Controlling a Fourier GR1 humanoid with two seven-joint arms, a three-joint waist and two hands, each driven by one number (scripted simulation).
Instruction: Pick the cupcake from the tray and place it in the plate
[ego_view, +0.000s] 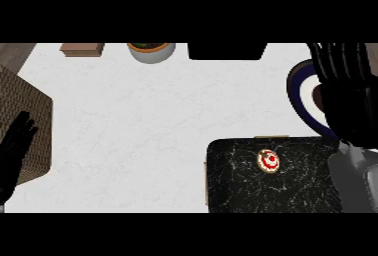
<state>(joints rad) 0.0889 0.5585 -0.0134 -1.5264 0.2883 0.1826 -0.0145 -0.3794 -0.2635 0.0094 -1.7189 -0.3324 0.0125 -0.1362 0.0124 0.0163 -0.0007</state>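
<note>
From my head view the cupcake (270, 161) sits upright on the black marbled tray (244, 192), which fills the 4 to 5 o'clock part of the white counter (148, 125). The cupcake stands toward the tray's far side, about midway between its left and right edges. I am looking down on its red-and-white top with the tan wrapper round it. Seen this way it is close to round, so I cannot give it a long axis or a heading. Nothing touches it.

The plate (294, 87), dark-rimmed with a white band, lies at 1 o'clock from the cupcake, beyond the tray's far edge. Only its left part shows. My right hand (351, 115) lies over the rest, fingers straight and pointing to 12 o'clock, with nothing in it. The grey right forearm (354, 182) runs down at 3 o'clock of the cupcake, across the tray's right edge. A small tan clasp (272, 137) sits on the tray's far edge, between cupcake and plate.

My left hand (16, 145) rests at 8 o'clock, flat and empty, fingers up, against a woven brown box (29, 100). Along the far edge are a wooden block (80, 49) at 11 o'clock, a potted plant (151, 51), and a black object (226, 51) at 12 o'clock, all well apart from the tray.
</note>
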